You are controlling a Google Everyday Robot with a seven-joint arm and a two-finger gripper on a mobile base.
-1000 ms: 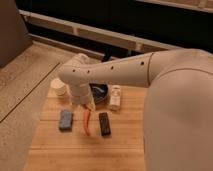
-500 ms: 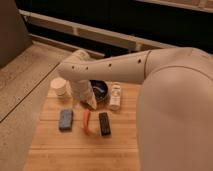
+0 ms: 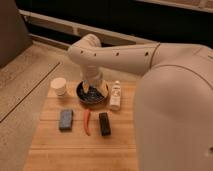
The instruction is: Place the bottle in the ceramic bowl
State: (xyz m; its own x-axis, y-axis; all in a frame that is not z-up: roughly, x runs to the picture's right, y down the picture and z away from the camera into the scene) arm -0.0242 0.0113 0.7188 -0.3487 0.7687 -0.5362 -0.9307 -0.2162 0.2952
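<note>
The whitish bottle [image 3: 116,95] lies on the wooden board, cap pointing away, just right of the ceramic bowl [image 3: 83,99]. The bowl is dark and glossy and sits at the back middle of the board. My gripper [image 3: 95,90] hangs straight over the bowl at the end of the white arm. Its pale fingers [image 3: 87,90] are spread open with nothing between them. The gripper hides much of the bowl's inside. The bottle lies a short way to the gripper's right, untouched.
A squat white cup [image 3: 59,86] stands left of the bowl. In front lie a blue sponge [image 3: 66,120], an orange-red chili [image 3: 87,121] and a black bar [image 3: 104,123]. My white arm's bulk [image 3: 175,110] fills the right side. The speckled counter [image 3: 20,75] lies to the left.
The gripper has moved back and slightly right, from above the board in front of the bowl to over the bowl. The objects have not moved.
</note>
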